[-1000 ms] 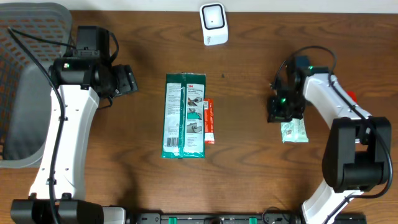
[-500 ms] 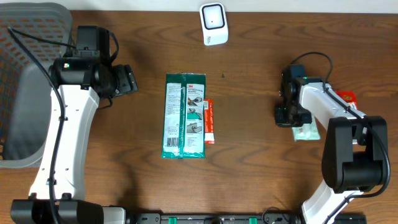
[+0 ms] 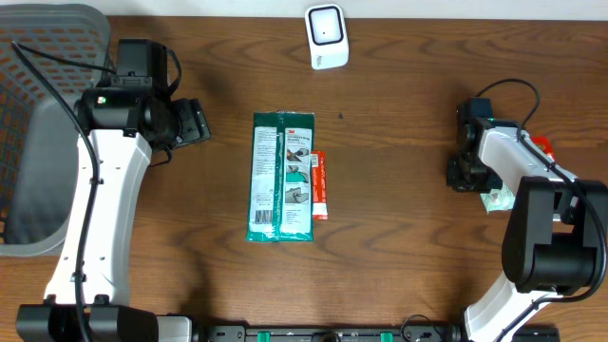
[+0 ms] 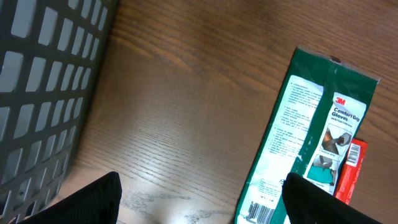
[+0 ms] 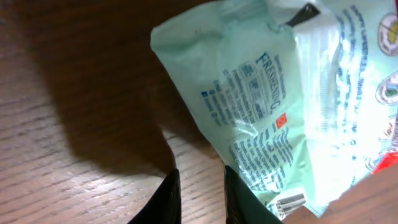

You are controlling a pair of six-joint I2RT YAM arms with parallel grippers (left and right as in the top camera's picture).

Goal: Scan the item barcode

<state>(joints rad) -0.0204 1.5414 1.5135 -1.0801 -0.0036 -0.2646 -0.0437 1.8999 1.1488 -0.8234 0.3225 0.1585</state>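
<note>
Pale pouch [image 3: 495, 200] mostly hidden beneath right arm [image 3: 521, 163] overhead; its barcode [image 5: 290, 203] tiny.

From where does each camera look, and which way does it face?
Overhead: above the table, facing straight down; left arm and right arm show.
Left wrist: faces down at glove pack and basket; own fingertips show.
Right wrist: close over pale green pouch; own fingertips show.
Shared: overhead and left wrist both see the glove pack.

White left arm [image 3: 95, 218], white right arm [image 3: 513, 157], black joints, looping black cables [image 3: 518, 83], green light [image 3: 102, 98], black fingers [image 5: 169, 194]
</note>
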